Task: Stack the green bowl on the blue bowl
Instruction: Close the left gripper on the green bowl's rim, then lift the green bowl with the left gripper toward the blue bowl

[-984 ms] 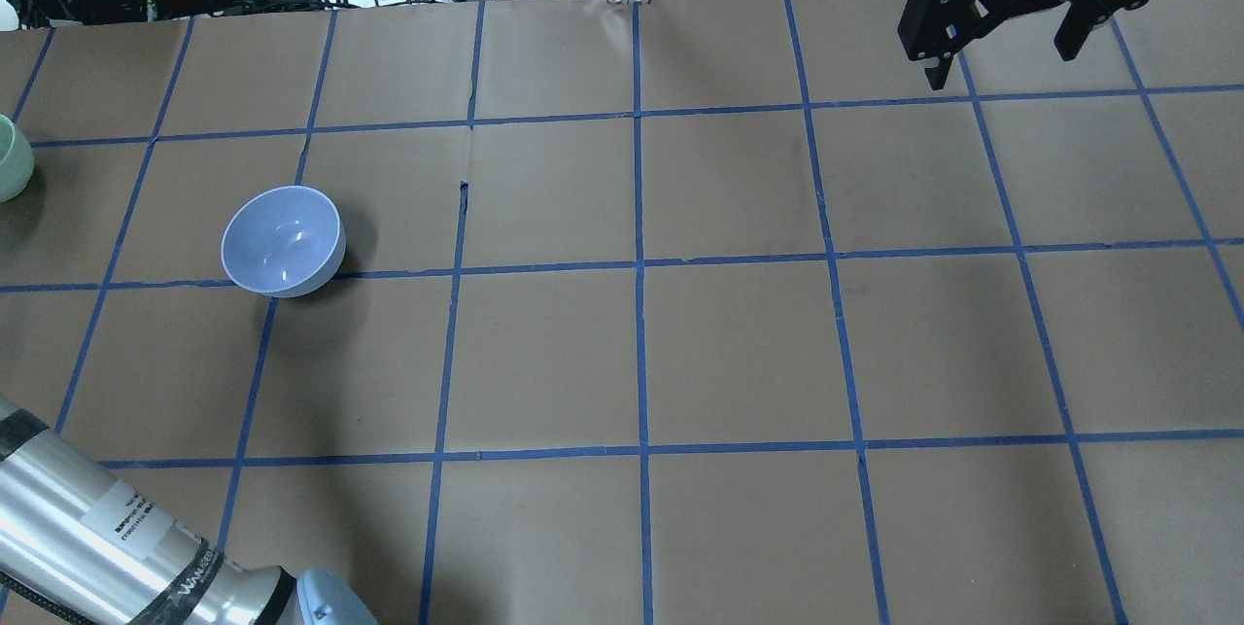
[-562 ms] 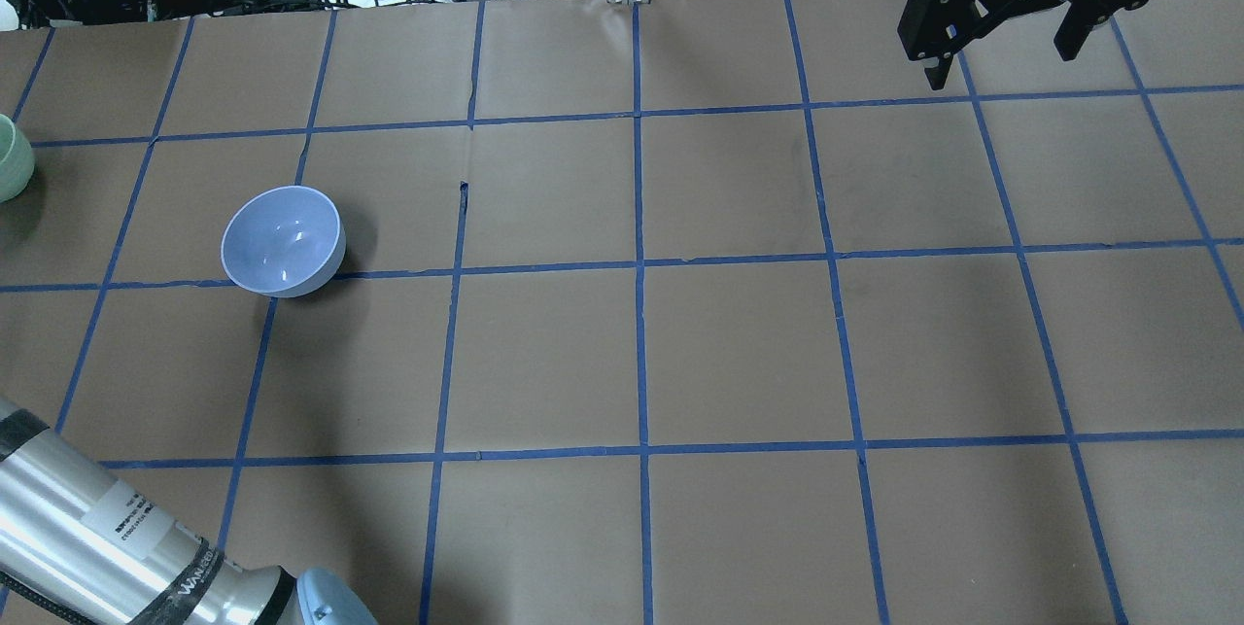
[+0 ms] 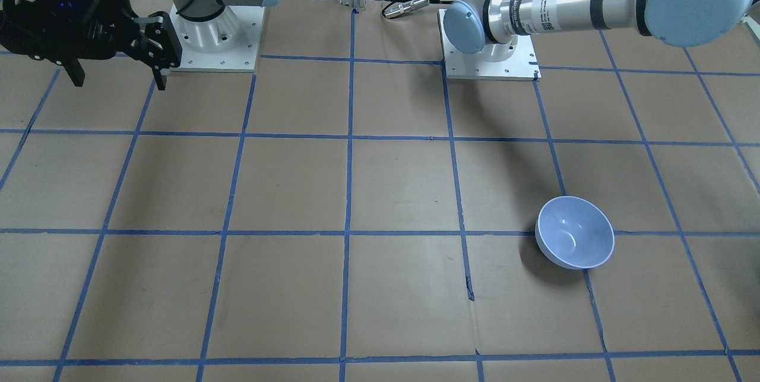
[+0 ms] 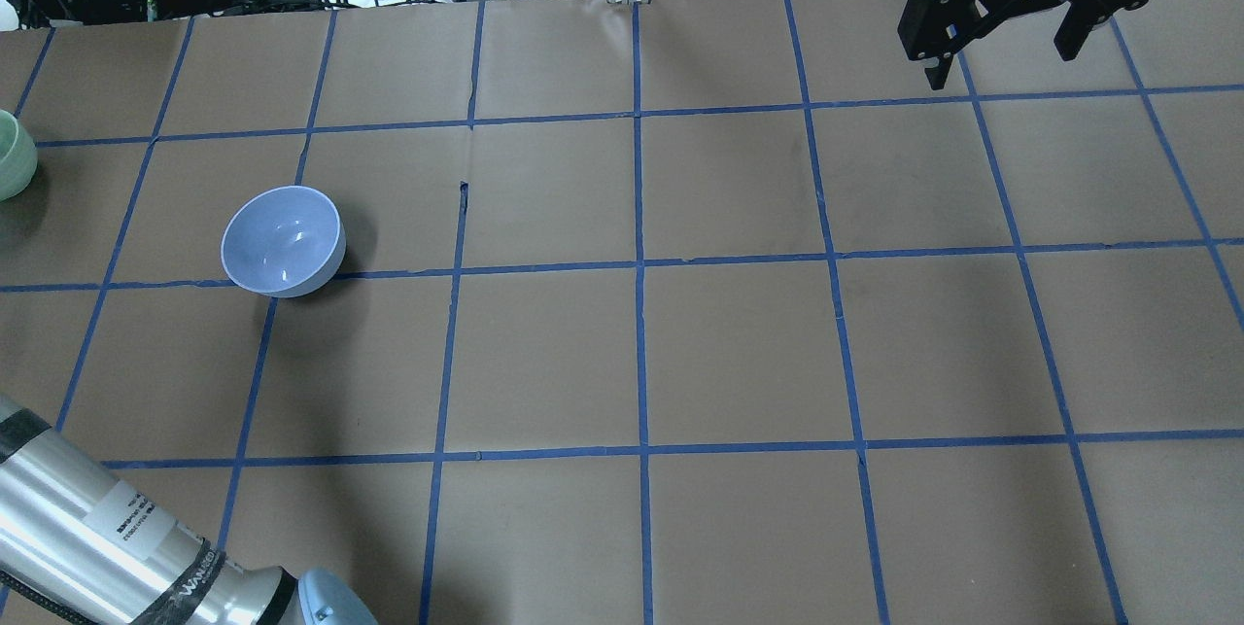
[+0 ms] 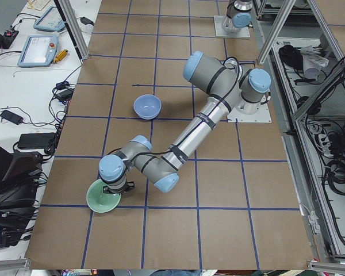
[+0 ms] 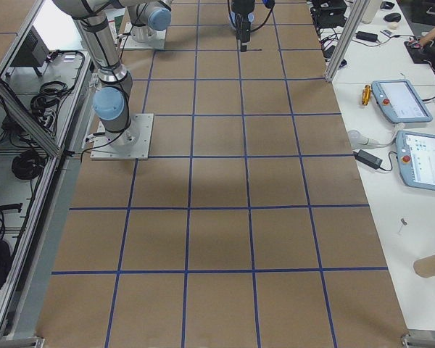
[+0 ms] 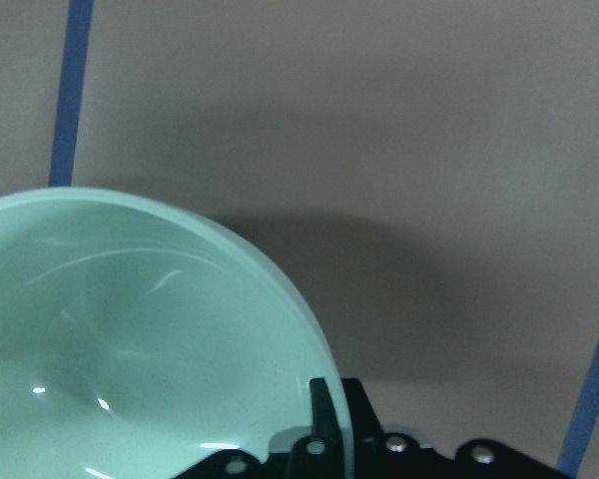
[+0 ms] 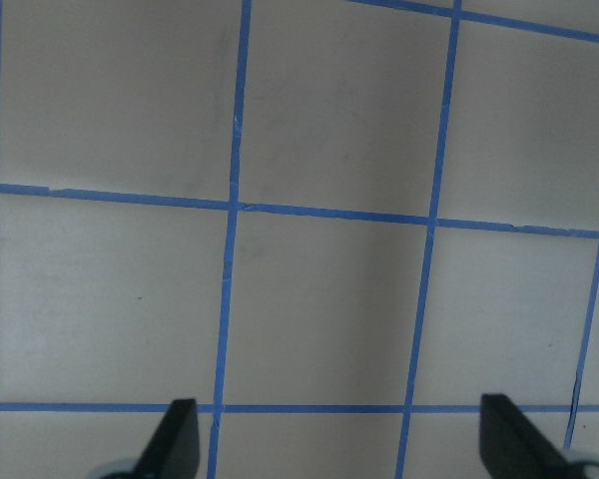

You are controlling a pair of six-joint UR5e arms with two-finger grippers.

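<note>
Presently my left tool [image 7: 334, 414] clamps the green bowl [image 7: 130, 339] by its rim at the table's [image 4: 739, 353] left edge, right tool [image 8: 337, 439] spread idle, so I must carry it level and centre it over the blue bowl [image 4: 283, 241].

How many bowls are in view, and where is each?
2. The blue bowl sits on the robot's left half of the table; the green bowl is at the table's left end. No others show.
</note>
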